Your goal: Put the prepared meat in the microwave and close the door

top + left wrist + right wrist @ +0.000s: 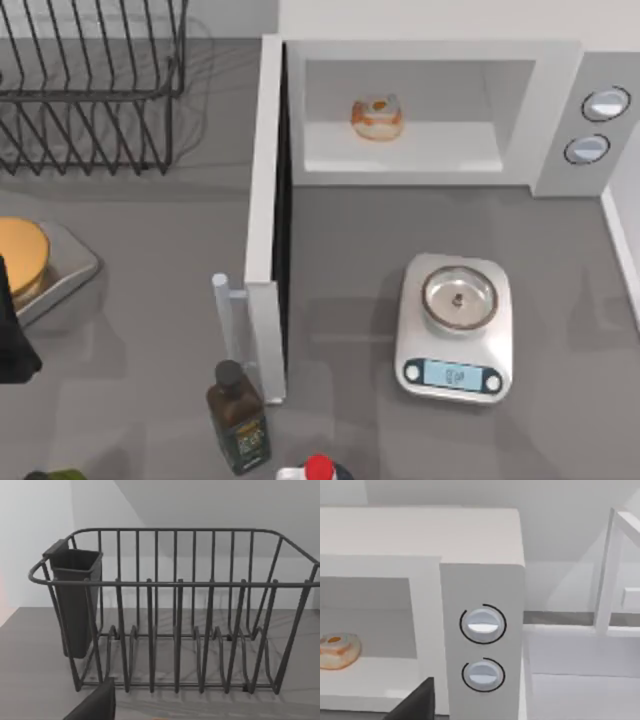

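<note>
So the meat point(377, 117) is sitting on the microwave point(560, 100) floor, left of centre, and the door point(264, 230) is swung wide open toward the bench point(350, 260) front. Left arm's parked at the left edge near the rack point(175, 610). Can't tell whether either end effector is clenched or released, nothing's visibly held.
</note>
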Controlling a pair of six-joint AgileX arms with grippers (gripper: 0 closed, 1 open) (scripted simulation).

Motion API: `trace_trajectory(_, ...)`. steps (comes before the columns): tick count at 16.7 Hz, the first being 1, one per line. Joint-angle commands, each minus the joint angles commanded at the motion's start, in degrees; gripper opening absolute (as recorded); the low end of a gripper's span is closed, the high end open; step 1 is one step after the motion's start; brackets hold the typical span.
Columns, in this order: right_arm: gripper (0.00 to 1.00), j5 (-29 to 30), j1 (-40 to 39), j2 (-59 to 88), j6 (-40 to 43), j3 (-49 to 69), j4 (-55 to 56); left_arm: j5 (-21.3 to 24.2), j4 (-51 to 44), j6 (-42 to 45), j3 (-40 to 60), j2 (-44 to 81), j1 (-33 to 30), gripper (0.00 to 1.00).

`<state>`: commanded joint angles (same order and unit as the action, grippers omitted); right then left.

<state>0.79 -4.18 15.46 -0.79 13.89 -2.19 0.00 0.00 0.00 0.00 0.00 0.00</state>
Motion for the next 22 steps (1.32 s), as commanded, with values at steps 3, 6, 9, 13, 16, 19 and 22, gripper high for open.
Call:
trace_trajectory(3,1.00,-0.6,2.6,-10.2,0.5,-8.9,1.2,0.0,0.0,0.0,0.0,0.0,0.0,1.00)
trace_trajectory(6,1.00,-0.8,4.0,-15.0,0.8,-13.4,2.1,0.0,0.0,0.0,0.0,0.0,0.0,1.00)
trace_trajectory(9,1.00,-0.8,4.2,-15.5,0.8,-13.9,2.2,0.0,0.0,0.0,0.0,0.0,0.0,1.00)
trace_trajectory(13,1.00,-0.8,4.2,-15.5,0.8,-13.9,2.2,0.0,0.0,0.0,0.0,0.0,0.0,0.92)
trace_trajectory(16,1.00,-0.8,4.2,-15.5,0.8,-13.9,2.2,0.0,0.0,0.0,0.0,0.0,0.0,0.70)
trace_trajectory(19,1.00,-0.8,4.2,-15.5,0.8,-13.9,2.2,0.0,0.0,0.0,0.0,0.0,0.0,0.47)
trace_trajectory(22,1.00,-0.8,4.2,-15.5,0.8,-13.9,2.2,0.0,0.0,0.0,0.0,0.0,0.0,0.25)
